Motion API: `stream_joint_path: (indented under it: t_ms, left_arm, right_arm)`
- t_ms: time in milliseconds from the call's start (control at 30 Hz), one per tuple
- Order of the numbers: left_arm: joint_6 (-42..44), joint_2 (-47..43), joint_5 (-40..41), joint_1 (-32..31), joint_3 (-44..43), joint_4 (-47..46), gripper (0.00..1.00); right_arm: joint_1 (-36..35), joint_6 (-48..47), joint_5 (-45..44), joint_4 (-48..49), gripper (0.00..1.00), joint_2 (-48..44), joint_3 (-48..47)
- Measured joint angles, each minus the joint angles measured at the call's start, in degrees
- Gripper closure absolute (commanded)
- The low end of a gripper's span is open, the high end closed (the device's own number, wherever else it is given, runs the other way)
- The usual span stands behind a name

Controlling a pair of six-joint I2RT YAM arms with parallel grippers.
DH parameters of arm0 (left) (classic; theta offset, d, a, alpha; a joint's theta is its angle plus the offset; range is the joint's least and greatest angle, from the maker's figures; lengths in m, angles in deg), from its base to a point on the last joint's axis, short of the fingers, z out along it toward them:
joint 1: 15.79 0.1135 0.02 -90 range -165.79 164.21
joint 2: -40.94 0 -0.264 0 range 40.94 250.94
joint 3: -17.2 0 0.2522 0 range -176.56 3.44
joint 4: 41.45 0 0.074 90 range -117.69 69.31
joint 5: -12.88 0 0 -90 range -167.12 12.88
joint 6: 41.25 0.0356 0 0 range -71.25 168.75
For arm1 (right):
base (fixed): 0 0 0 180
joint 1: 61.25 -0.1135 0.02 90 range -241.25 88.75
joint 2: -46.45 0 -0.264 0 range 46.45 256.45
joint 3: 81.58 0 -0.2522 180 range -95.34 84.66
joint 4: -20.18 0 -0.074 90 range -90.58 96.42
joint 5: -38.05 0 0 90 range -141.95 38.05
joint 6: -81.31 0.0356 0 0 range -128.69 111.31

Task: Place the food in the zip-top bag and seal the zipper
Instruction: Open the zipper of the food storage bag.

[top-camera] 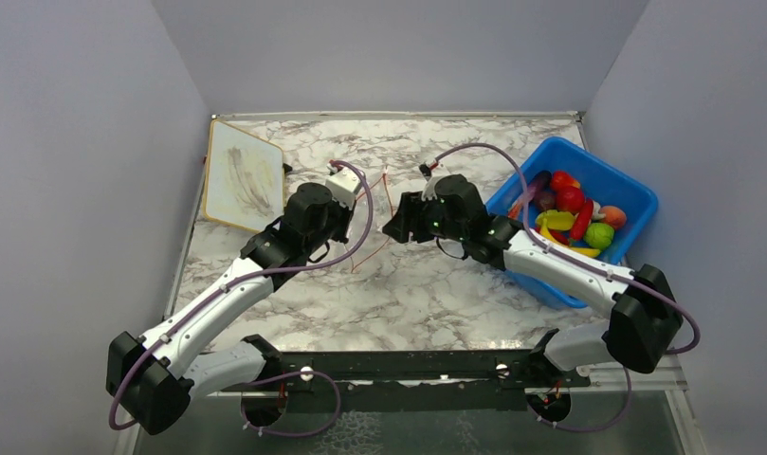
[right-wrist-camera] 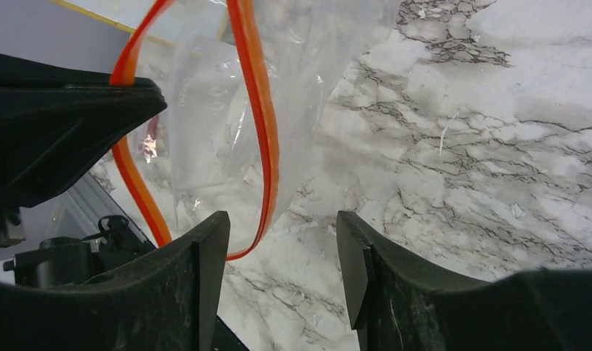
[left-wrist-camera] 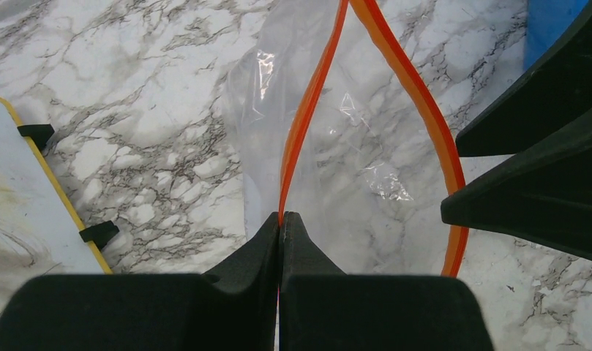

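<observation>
I'm pinching the zipper [left-wrist-camera: 301, 124] of the bag [left-wrist-camera: 351, 146] with the left hand [left-wrist-camera: 281, 219]; the right hand [right-wrist-camera: 282, 227] is hanging released beside the other lip; the food [top-camera: 574, 213] is lying in the bin [top-camera: 635, 194] at its 3 o'clock, nearer that arm.

Arms [top-camera: 209, 303]: white links, bulky black joints.
Cables [top-camera: 368, 204]: purple, looping along both arms.
Grippers [left-wrist-camera: 281, 223]: matte black, wedge-shaped fingers [right-wrist-camera: 197, 292].

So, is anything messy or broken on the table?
Nothing is spilled or broken. The small whiteboard at the far left lies crooked and has brownish smears. The food sits in the blue bin.
</observation>
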Motion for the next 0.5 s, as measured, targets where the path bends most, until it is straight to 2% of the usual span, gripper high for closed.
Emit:
stream_joint_path:
  t_ms: [200, 333, 500]
  left_arm:
    - [0.02, -0.20, -1.03, 0.00, 0.35, -0.20, 1.00]
    - [0.02, -0.26, -1.97, 0.00, 0.50, -0.37, 1.00]
    - [0.00, -0.26, -3.28, 0.00, 0.50, -0.42, 1.00]
  right_arm:
    - [0.00, -3.78, 0.15, -5.42, 0.39, -3.96, -2.75]
    - [0.09, -7.15, -0.87, -8.85, 0.45, -6.69, -4.59]
    - [1.11, -8.74, -3.76, -13.53, 0.48, -7.43, -7.82]
